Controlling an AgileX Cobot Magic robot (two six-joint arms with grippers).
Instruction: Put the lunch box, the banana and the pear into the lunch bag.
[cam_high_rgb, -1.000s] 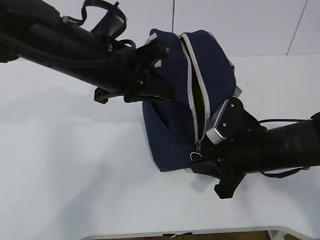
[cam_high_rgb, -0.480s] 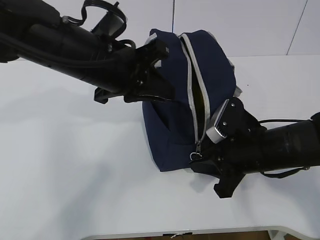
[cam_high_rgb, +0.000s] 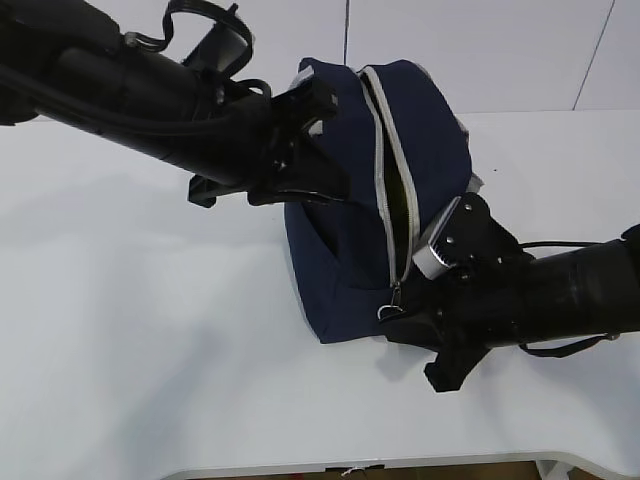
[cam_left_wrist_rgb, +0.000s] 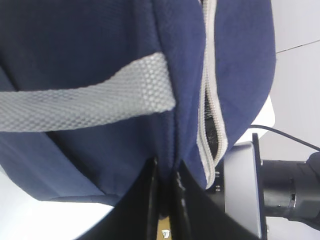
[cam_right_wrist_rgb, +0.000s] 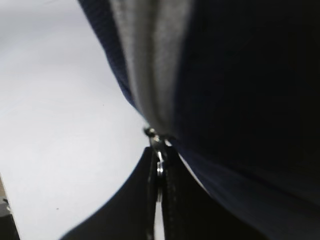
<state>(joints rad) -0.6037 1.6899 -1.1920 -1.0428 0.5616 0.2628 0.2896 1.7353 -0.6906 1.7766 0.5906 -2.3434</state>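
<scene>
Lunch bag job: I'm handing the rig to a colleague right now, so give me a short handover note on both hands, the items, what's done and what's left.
Left hand: shut, pinching a fold of the lunch bag fabric below its grey strap handle.
Right hand: shut on the zipper pull at the bag's near end.
Zipper: partly open; something yellowish shows in the gap. Lunch box, banana and pear are not in view on the table.
Left: confirm the contents if possible, then finish the zipper.
</scene>
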